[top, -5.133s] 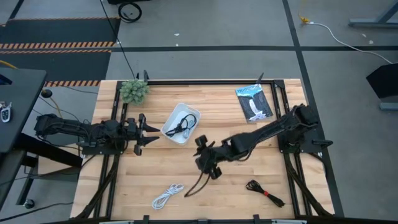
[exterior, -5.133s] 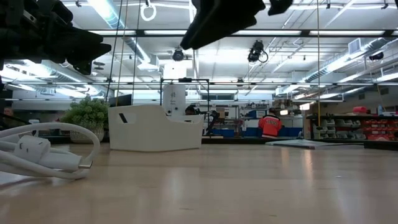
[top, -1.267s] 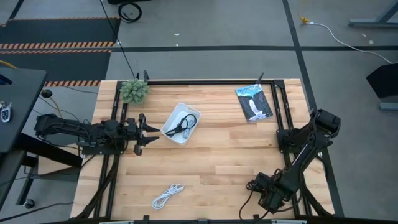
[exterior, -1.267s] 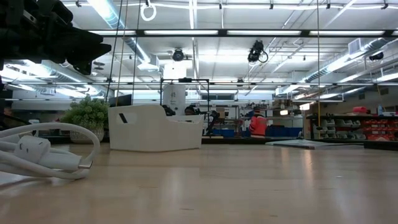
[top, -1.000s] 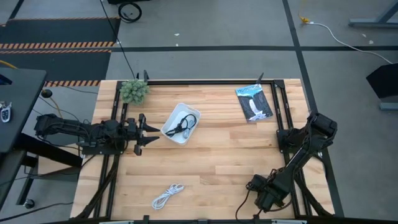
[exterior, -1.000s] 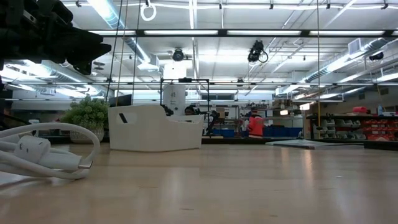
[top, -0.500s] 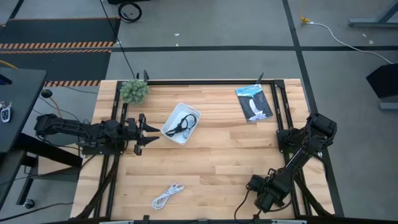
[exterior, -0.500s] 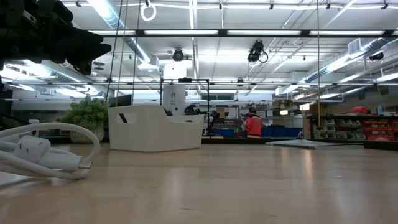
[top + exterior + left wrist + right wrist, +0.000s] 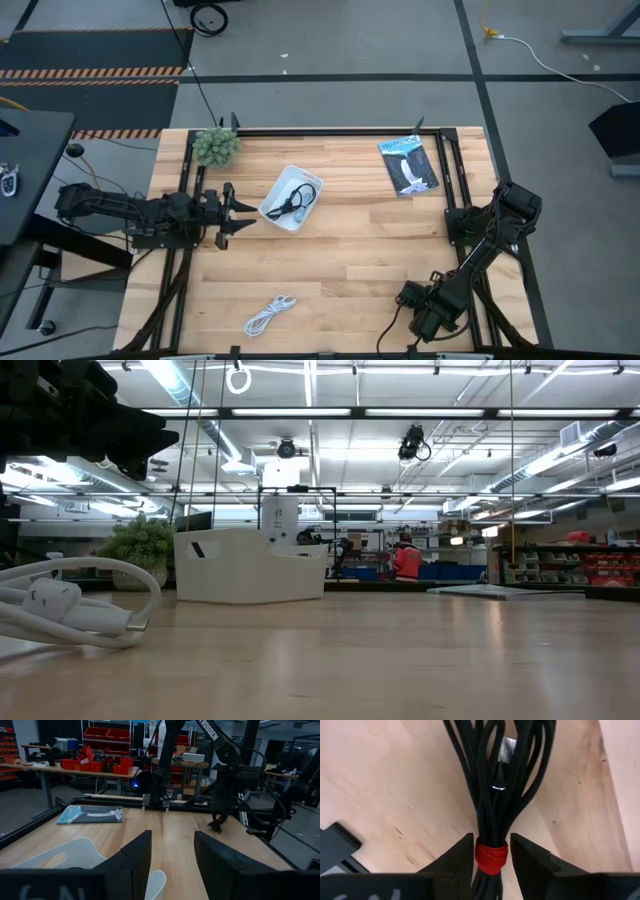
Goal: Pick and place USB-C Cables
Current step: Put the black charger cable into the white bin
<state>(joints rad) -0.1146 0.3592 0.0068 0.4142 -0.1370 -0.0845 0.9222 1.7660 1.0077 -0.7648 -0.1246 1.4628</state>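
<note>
The black cable bundle (image 9: 492,795) with a red band lies on the wood near the table's near right corner. My right gripper (image 9: 491,865) stands over it, closing across the band; in the high view the gripper (image 9: 425,312) hides most of the bundle (image 9: 407,294). A loose black cable (image 9: 293,205) lies in the white tray (image 9: 278,190). The white cable (image 9: 268,315) rests coiled on the table near its near edge. My left gripper (image 9: 235,212) waits open just left of the tray. My right gripper is closing on the bundle at its red band (image 9: 491,856), one finger (image 9: 460,855) on each side. The fingers come from above, pointing down, and lie across the strands. The bundle lies flat on the table, its loops (image 9: 520,760) stretching away past the fingertips.
A blue-and-white flat packet (image 9: 408,165) lies near the far right corner. A small green plant (image 9: 216,145) stands at the far left corner. Black rails (image 9: 470,300) run along both table sides. Bare wood (image 9: 360,250) spreads between tray and right gripper.
My right gripper has moved far toward the table's near right corner, over the banded bundle, then kept still. Nothing else has moved.
</note>
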